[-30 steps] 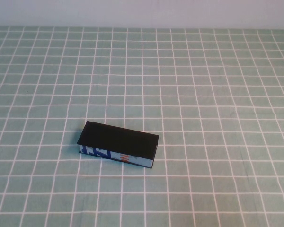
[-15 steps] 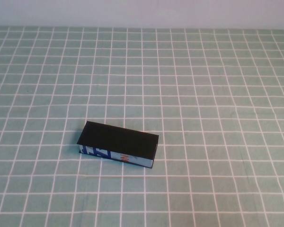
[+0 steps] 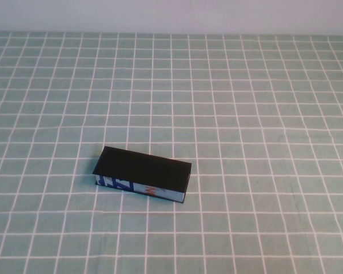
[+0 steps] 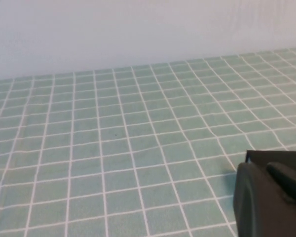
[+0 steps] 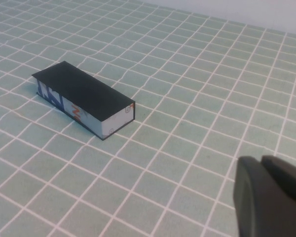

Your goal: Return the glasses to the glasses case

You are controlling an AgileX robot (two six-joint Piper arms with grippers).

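Note:
The glasses case (image 3: pixel 142 171) lies shut on the green checked cloth, left of centre and near the front, with its black lid on top and its light-blue printed side facing me. It also shows in the right wrist view (image 5: pixel 84 96), and one black corner of it shows in the left wrist view (image 4: pixel 278 157). The glasses are out of view. My left gripper (image 4: pixel 260 169) hangs well above the cloth, shut and empty. My right gripper (image 5: pixel 259 163) is shut and empty, well off to the case's right. Neither arm shows in the high view.
The green cloth with white grid lines (image 3: pixel 246 114) covers the whole table. A plain pale wall (image 3: pixel 171 14) runs along the far edge.
The case's lid has dropped the last bit: a raised rim showed along its right and back edges before, and now the top lies flat. The case has not shifted.

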